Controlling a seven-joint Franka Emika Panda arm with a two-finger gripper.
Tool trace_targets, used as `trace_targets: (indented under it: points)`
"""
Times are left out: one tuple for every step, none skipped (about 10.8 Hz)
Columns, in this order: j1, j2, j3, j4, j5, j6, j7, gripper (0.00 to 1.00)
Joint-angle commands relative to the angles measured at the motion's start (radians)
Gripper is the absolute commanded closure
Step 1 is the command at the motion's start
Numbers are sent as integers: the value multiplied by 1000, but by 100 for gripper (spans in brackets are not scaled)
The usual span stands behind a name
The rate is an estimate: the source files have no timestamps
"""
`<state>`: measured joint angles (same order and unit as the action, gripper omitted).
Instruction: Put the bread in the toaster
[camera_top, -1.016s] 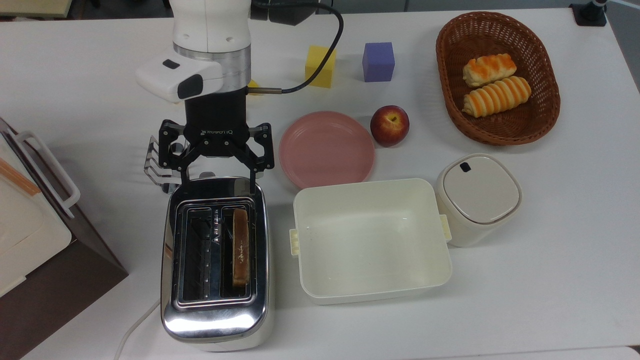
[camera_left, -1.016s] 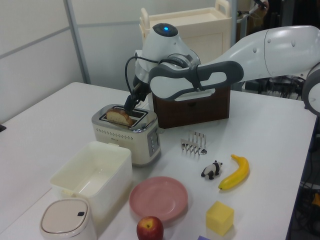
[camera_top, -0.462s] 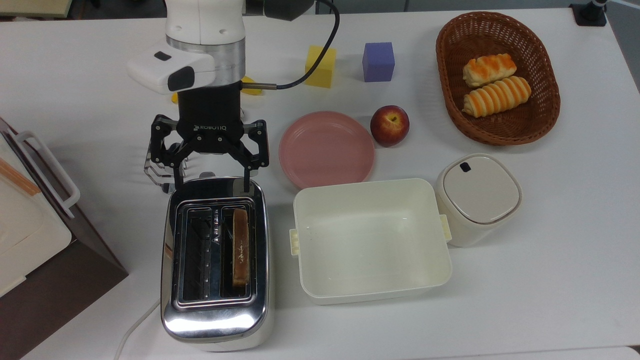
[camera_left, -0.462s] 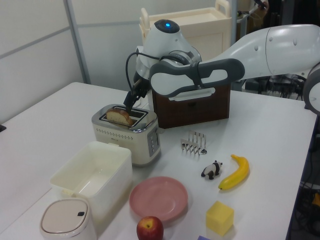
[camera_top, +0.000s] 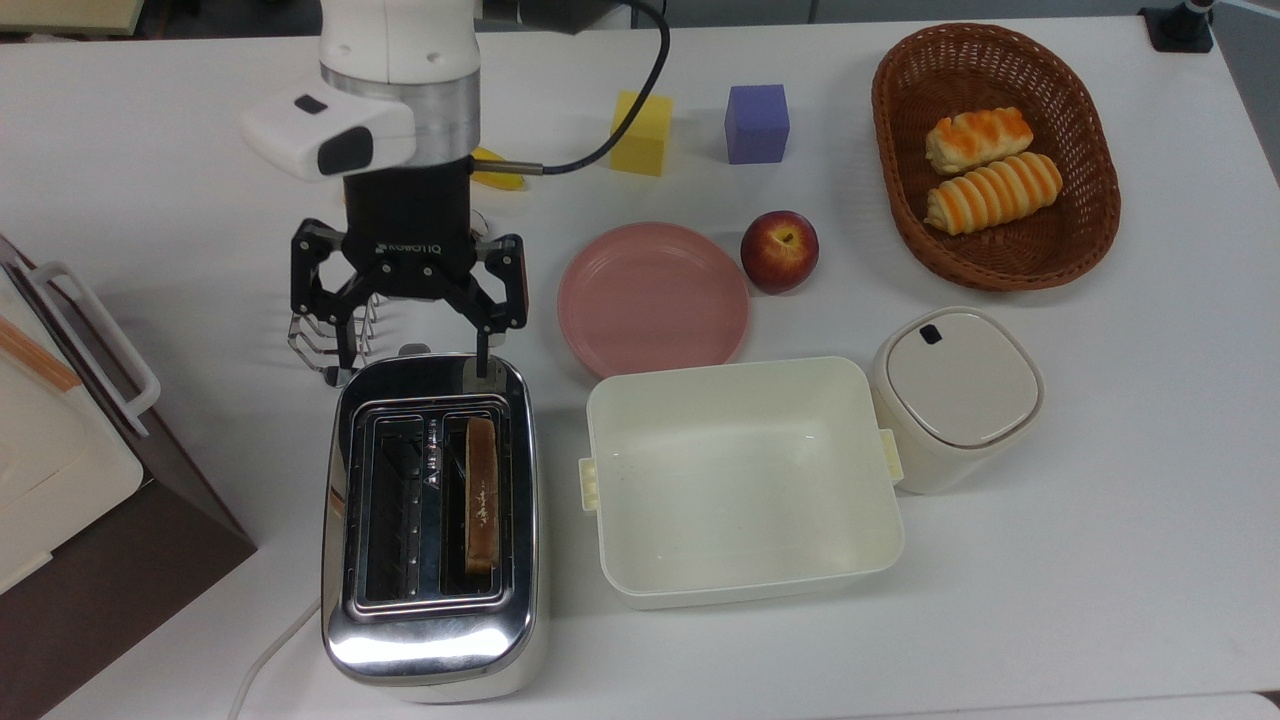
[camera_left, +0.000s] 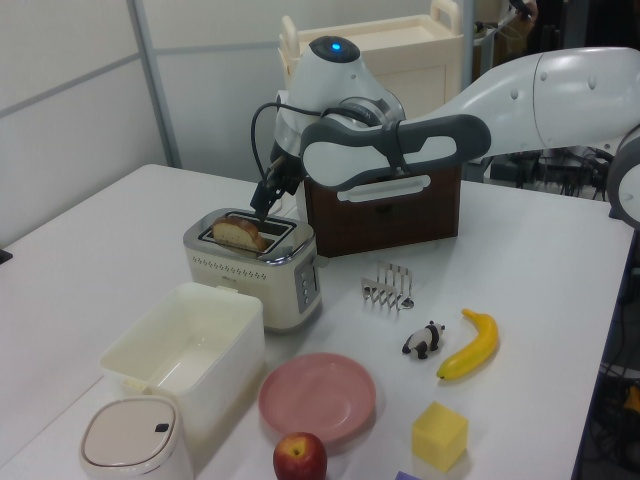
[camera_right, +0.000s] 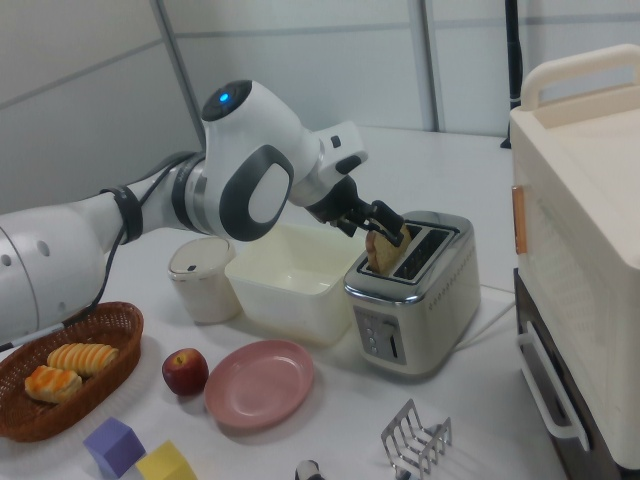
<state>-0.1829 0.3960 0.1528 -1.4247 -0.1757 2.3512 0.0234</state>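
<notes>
Since a second ago I have drawn the arm back: in the top view the gripper (camera_top: 410, 352) has shifted up the frame and a little to the top view's left, away from the slots, while the toaster and the bread have not moved. The fingers (camera_top: 484, 352) are spread wide and hold nothing.

Bench (camera_top: 1100, 520): white, carrying everything noted below.

Toaster (camera_top: 432, 520): chrome, two slots, standing just ahead of the fingers, its near end directly beneath the fingertips in the top view. Its long axis runs straight away from the fingers, down the top view.

Bread (camera_top: 482, 495): one slice, upright on edge in the slot on the top view's right. It lies ahead of the fingers, in line with the finger on the top view's right, and its long axis follows the slot. In the left view the bread (camera_left: 238, 233) stands proud of the toaster (camera_left: 258, 268); in the right view the bread (camera_right: 383, 248) likewise rises above the rim. I judge it seated in the slot but not lowered.

Lesser items: a wire toast rack (camera_top: 322, 338) sits just behind and beneath the finger on the top view's left, touching neither finger as far as I can tell. A pink plate (camera_top: 652, 298) lies well off to the side of the fingers, on the top view's right.

Judgement: placement appears done. Any further move turns on the slice lying dead ahead, lengthwise along the slot.
</notes>
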Motion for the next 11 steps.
trace_targets:
  points:
    - [-1, -57, -7, -25, -4, -67, 26, 0]
    - [0, -57, -7, -26, -4, -67, 24, 0]
    - [2, -55, -6, -26, -4, -67, 26, 0]
    - [2, -54, -5, -26, -4, -67, 26, 0]
    - [2, -54, -5, -26, -4, -69, 26, 0]
    - [3, -54, -5, -26, -4, -70, 26, 0]
    - [3, -54, -5, -26, -2, -70, 26, 0]
    - [3, -54, -5, -26, -2, -72, 26, 0]
    - [3, -55, -5, -26, -2, -72, 26, 0]
    - [2, -55, -5, -26, -2, -72, 26, 0]
    - [2, -55, -5, -26, -4, -78, 26, 0]
